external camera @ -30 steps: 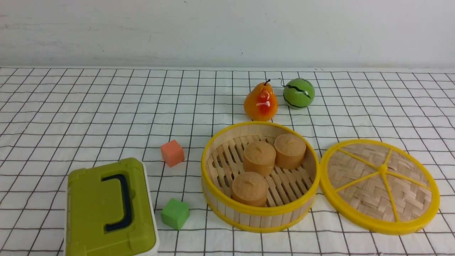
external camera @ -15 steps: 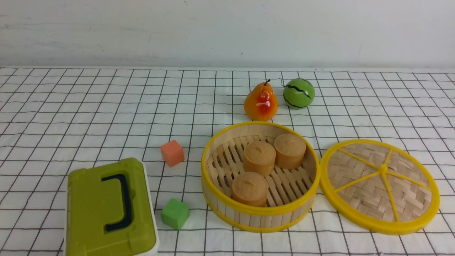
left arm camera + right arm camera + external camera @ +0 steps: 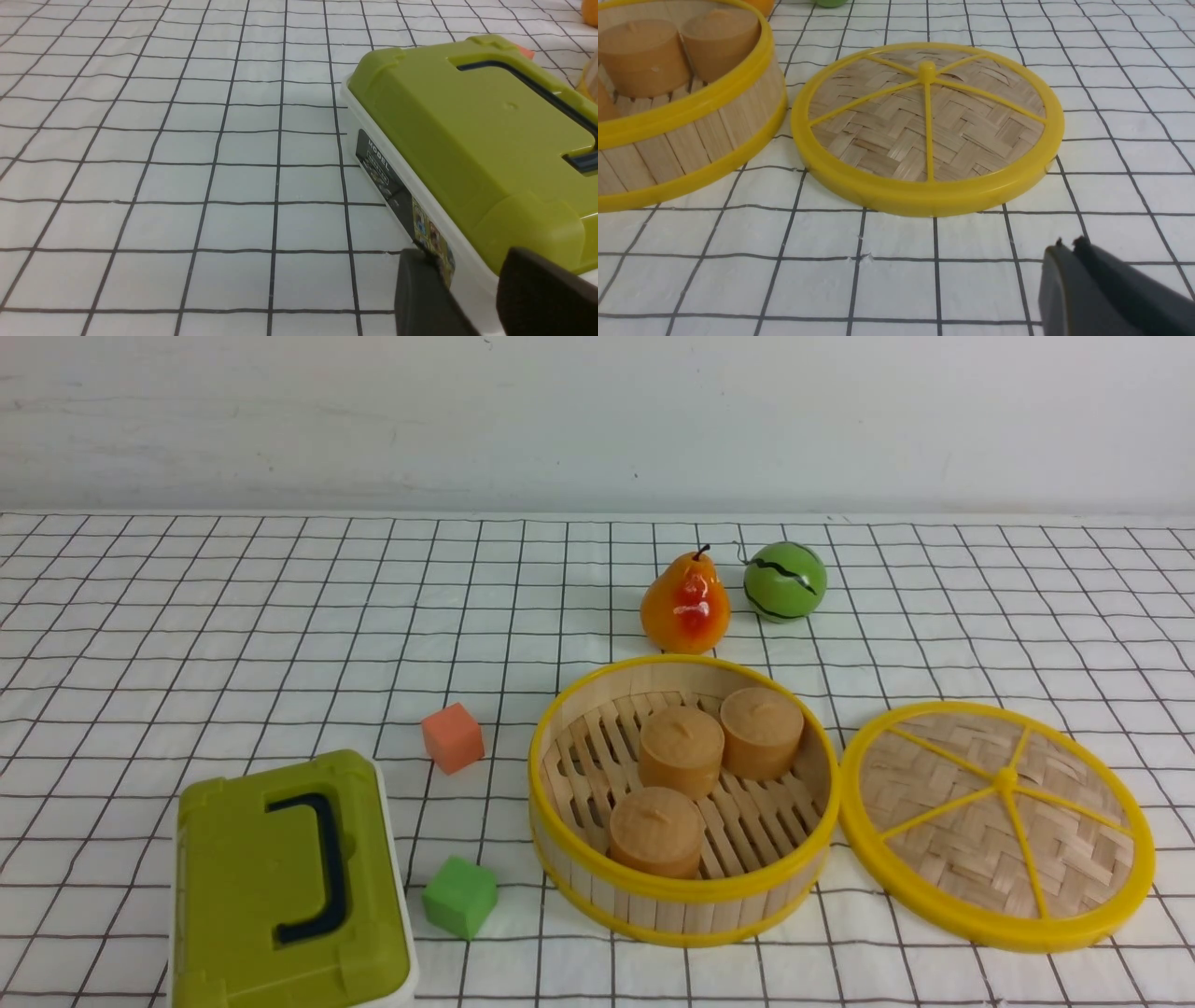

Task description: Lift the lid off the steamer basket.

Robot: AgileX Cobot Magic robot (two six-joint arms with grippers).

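Note:
The lid, a woven bamboo disc with a yellow rim and spokes, lies flat on the cloth right of the steamer basket, touching its rim. The basket stands uncovered with three tan cylinders inside. In the right wrist view the lid lies beside the basket; my right gripper is shut and empty, on the near side of the lid, apart from it. In the left wrist view my left gripper is open and empty by the green box. Neither gripper shows in the front view.
An olive-green box with a dark handle stands front left; it also shows at the right of the left wrist view. An orange cube and a green cube lie left of the basket. A pear and a green ball sit behind it.

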